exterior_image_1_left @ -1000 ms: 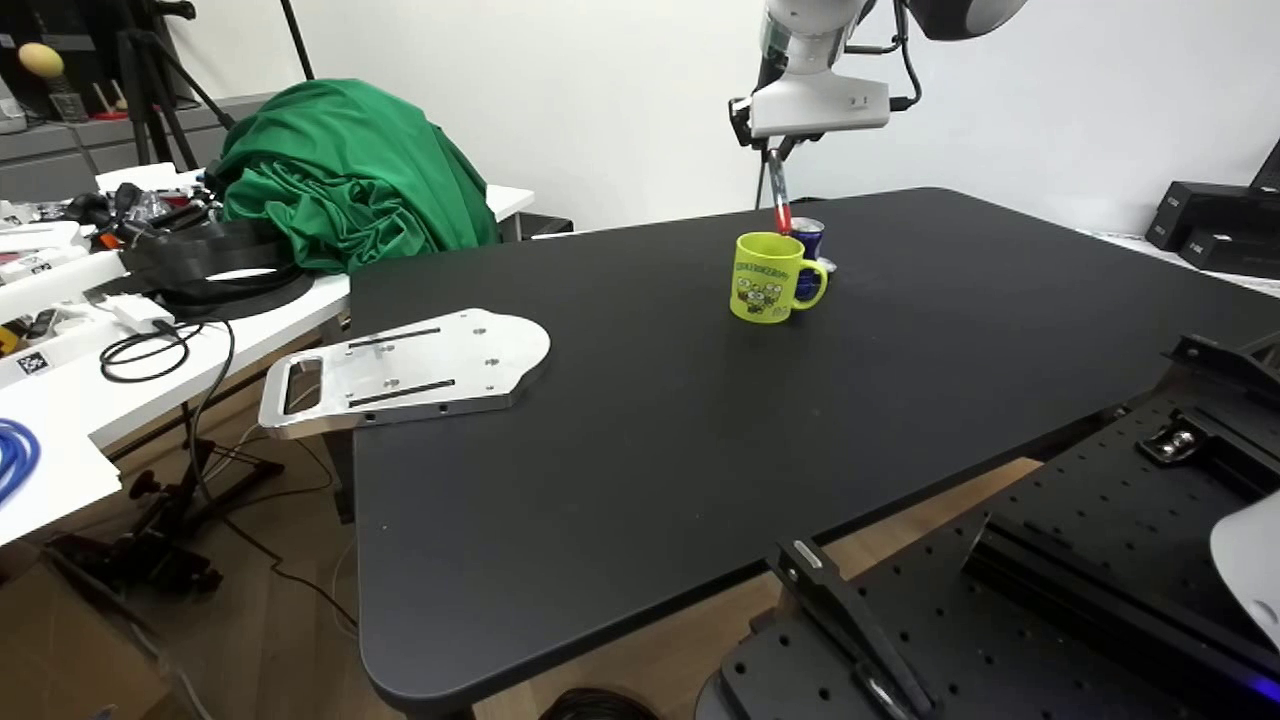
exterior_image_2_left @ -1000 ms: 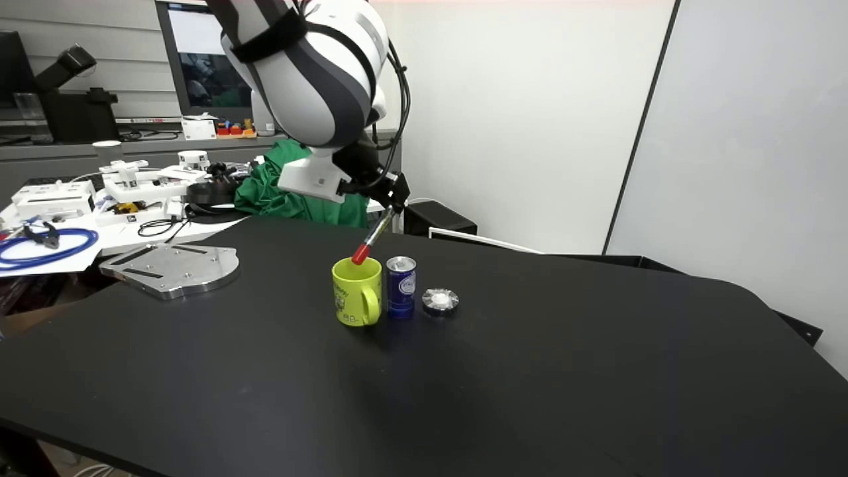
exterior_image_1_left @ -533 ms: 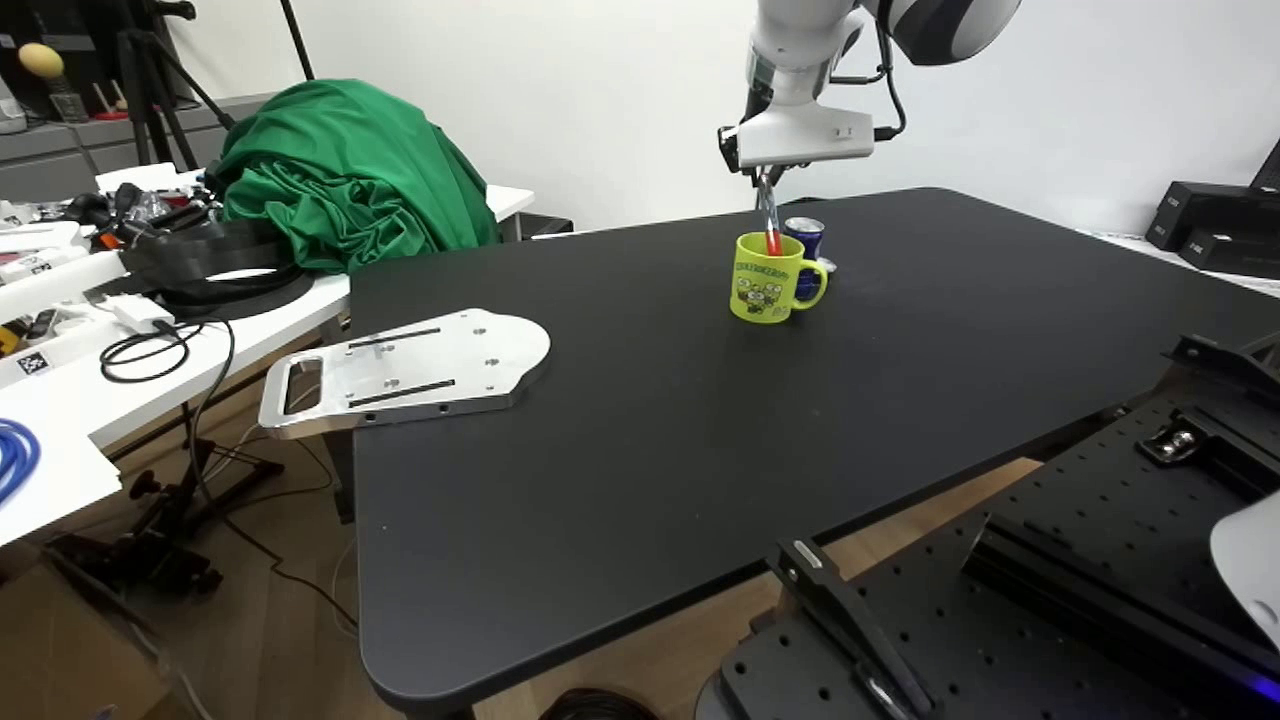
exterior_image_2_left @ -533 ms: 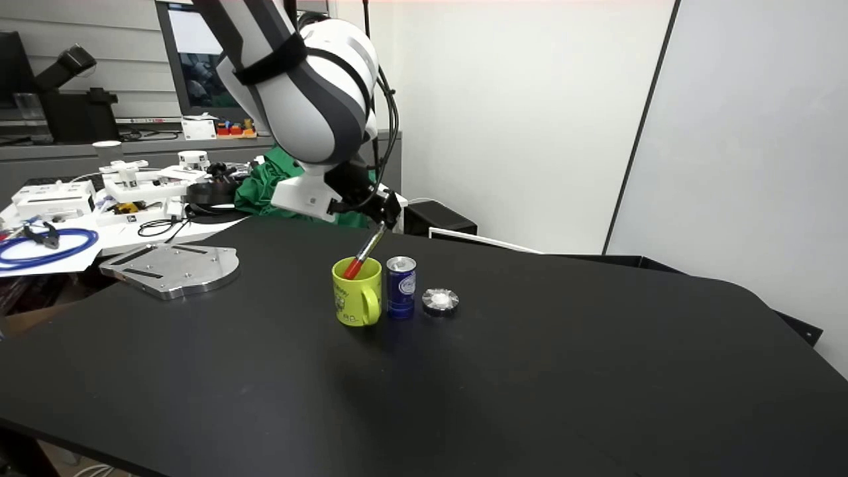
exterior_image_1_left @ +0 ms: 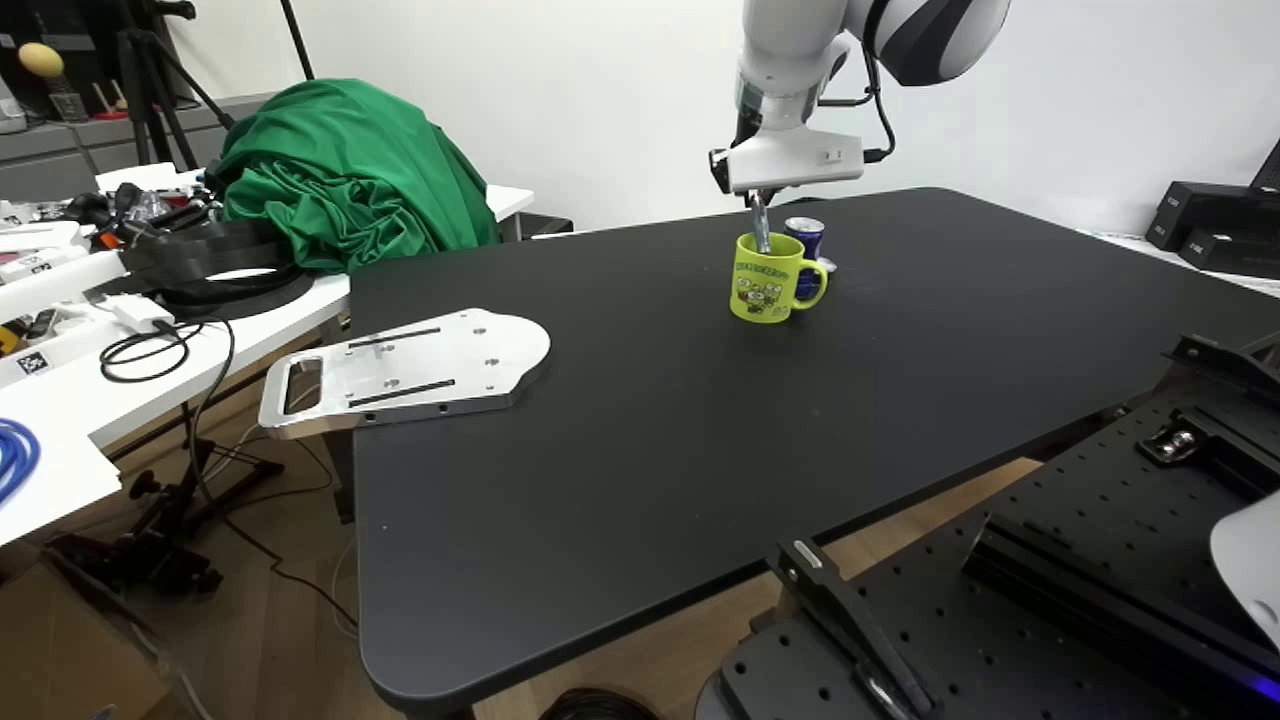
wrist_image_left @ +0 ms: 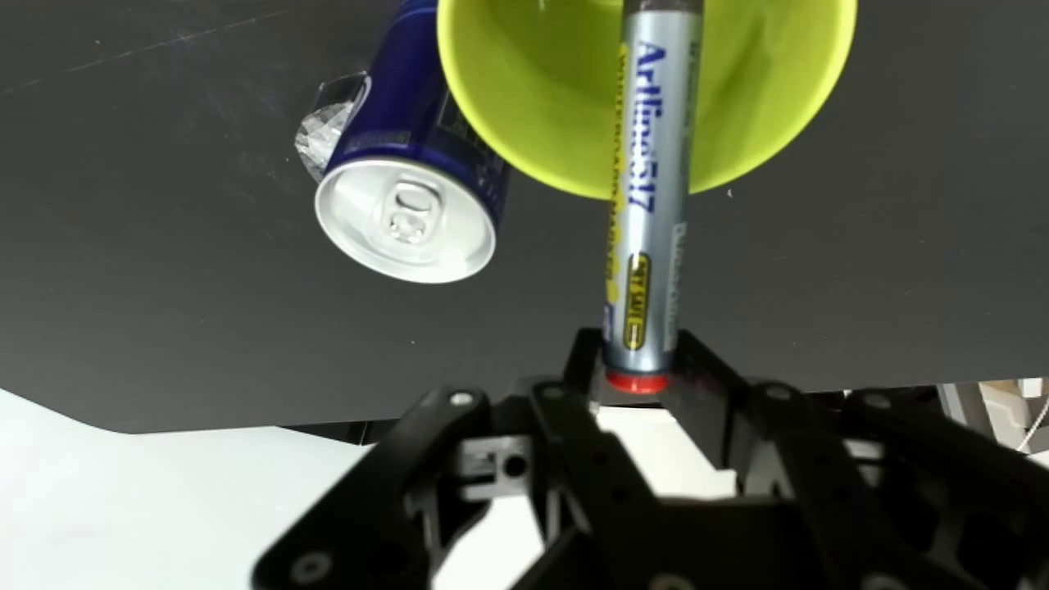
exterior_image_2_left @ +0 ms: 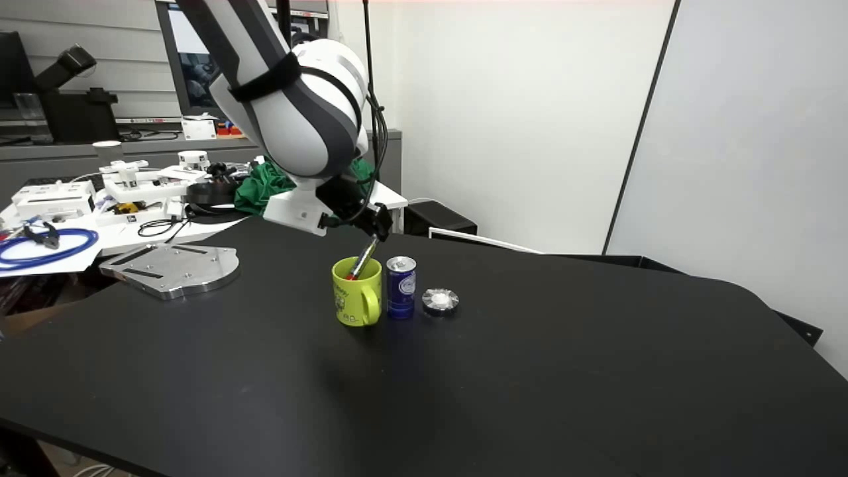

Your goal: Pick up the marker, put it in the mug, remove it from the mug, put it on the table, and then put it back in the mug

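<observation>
Claw [wrist_image_left: 639, 360]: two dark fingers set narrow, and you have the marker [wrist_image_left: 651, 213] pinched between them by its red-plugged end.

Marker: slim straight cylinder, smooth silvery barrel, lettering in blue and yellow; it slants in your grip.

Mug [exterior_image_2_left: 351, 299]: bright yellow-green, round mouth, looped handle, dark print on the wall, upright on the table [exterior_image_1_left: 600, 450], which is matte black with rounded corners.

Just beside the mug, your can [wrist_image_left: 410, 225]: blue cylinder, pale metal lid, pull tab. Near the can, a low round disc [exterior_image_2_left: 440, 301], its top shiny and crinkled.

Farther off, a flat metal plate [exterior_image_1_left: 430, 363], slotted, handle hole cut through, jutting past the table's edge; beyond that, green cloth [exterior_image_1_left: 350, 170] heaped in soft folds.

Containers: your mug takes in the marker's lower end, a touch of red showing inside the rim in an exterior view. Whether it rests on the bottom, you can't tell from these angles.
</observation>
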`<move>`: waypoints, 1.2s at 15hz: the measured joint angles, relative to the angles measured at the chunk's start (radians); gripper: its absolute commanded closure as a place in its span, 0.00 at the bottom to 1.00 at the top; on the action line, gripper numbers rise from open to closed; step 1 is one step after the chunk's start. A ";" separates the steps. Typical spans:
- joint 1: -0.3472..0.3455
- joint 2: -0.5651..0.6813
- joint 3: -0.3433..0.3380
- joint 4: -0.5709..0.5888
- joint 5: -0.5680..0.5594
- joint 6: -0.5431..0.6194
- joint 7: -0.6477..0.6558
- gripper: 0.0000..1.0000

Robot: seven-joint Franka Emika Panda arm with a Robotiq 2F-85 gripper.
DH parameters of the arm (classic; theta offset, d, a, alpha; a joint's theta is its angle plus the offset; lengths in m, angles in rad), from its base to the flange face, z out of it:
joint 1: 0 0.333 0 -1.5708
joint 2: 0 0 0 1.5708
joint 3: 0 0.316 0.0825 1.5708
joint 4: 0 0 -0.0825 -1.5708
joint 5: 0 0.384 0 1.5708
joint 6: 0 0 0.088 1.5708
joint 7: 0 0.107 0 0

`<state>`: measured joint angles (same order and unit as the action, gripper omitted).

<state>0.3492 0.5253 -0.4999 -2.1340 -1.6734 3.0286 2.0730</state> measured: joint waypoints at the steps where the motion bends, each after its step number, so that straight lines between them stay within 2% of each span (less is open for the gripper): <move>1: 0.000 0.003 0.003 0.000 0.000 0.000 0.002 0.46; 8: 0.002 0.007 0.016 -0.001 0.025 0.011 -0.021 0.02; 11: 0.001 -0.029 0.016 -0.013 0.119 0.029 -0.114 0.00; 13: -0.073 -0.079 0.094 -0.051 0.182 0.051 -0.259 0.00; 16: -0.149 -0.138 0.131 -0.158 0.278 0.178 -0.490 0.00; 18: -0.265 -0.166 0.212 -0.239 0.345 0.248 -0.641 0.00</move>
<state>0.0844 0.3594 -0.2880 -2.3726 -1.3288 3.2768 1.4319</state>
